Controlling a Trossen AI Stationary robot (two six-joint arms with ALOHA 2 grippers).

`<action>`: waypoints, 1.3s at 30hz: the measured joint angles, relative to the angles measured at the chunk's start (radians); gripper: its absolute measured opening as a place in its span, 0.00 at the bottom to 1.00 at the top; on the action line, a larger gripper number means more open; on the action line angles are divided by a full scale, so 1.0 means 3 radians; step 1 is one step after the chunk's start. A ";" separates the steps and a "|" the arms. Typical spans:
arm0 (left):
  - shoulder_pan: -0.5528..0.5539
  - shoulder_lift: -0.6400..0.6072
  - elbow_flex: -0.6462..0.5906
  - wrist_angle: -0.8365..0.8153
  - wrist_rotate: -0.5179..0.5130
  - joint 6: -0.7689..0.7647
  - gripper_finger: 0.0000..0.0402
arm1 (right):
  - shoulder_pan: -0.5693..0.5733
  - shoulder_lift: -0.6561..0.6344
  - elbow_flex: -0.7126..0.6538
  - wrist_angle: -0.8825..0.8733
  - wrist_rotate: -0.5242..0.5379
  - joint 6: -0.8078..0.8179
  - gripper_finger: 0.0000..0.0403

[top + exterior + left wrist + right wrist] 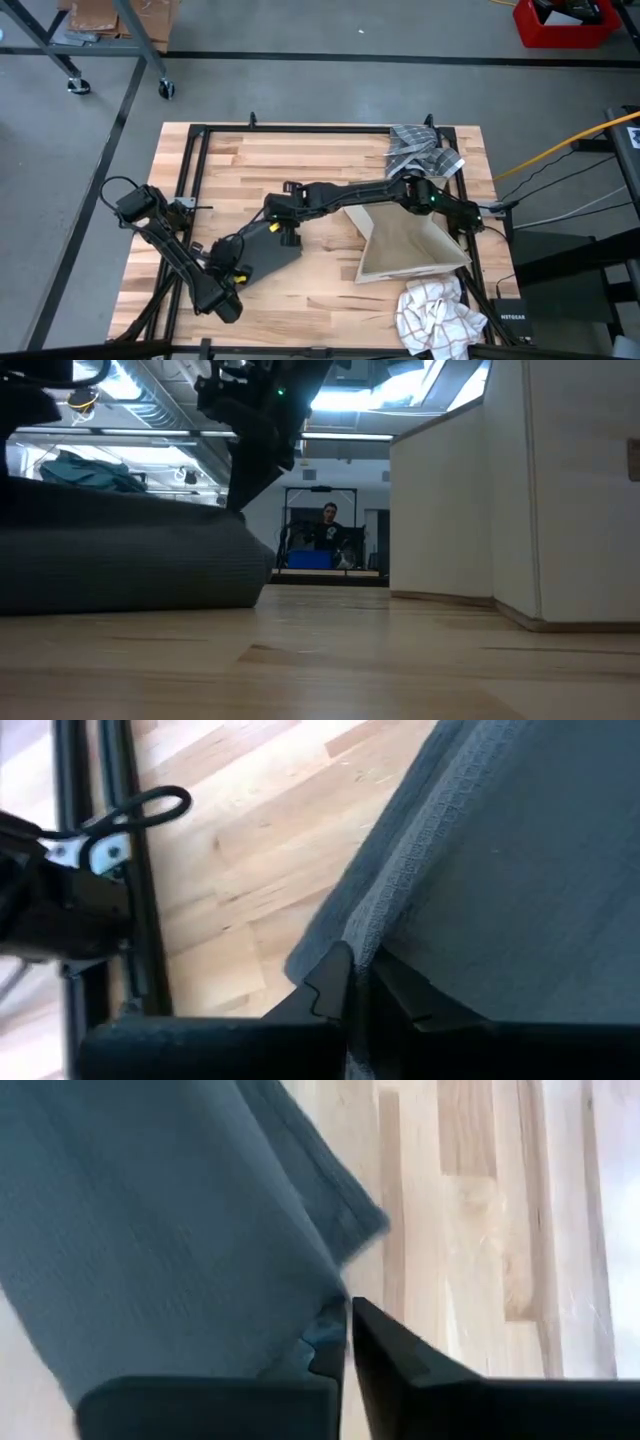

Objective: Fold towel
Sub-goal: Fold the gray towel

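A dark grey towel [272,255] hangs between my two grippers over the wooden table; in the low view its rounded fold [240,570] rests on the tabletop. My left gripper [243,268] is at the towel's near left end, shut on its hem [358,988]. My right gripper [280,222] reaches in from the right and is shut on the towel's far end [348,1330]. My left gripper pinches the towel's hemmed edge [365,945] between its two fingers, coming at it slanting down. The cloth runs away from the fingers over the table. One layer or several, I cannot tell. My right gripper pinches the towel at an edge next to a corner [318,1315], fingers slanting down from above. The corner [365,1230] lies just beyond the fingertips, over the bare wood. The cloth spreads away to one side of the fingers.
A beige open box [410,245] stands upright right of the towel, under the right arm. One checked cloth [425,150] lies at the far right corner, another [435,315] at the near right. A black frame [190,180] borders the table. A person [330,520] is seen far behind it.
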 joint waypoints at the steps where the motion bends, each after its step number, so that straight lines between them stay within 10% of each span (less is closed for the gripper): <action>1: 0.0000 0.0000 -0.0006 0.0002 0.0033 0.0040 0.07 | -0.0004 0.0001 0.0000 -0.0032 0.0006 0.0000 0.09; 14: -0.0003 -0.0005 -0.0010 -0.0153 0.0007 -0.0054 0.36 | -0.0008 0.0001 0.0000 -0.0081 0.0326 0.0000 0.44; 29: 0.0000 -0.0180 0.0062 -0.0256 -0.0136 -0.0201 0.27 | -0.0003 0.0001 0.0000 -0.0532 -0.0415 0.0011 0.43; 39: 0.0092 -0.0656 0.0072 0.0102 -0.0369 0.1049 0.20 | -0.0001 -0.0019 0.0000 -0.0715 -0.0528 0.0159 0.43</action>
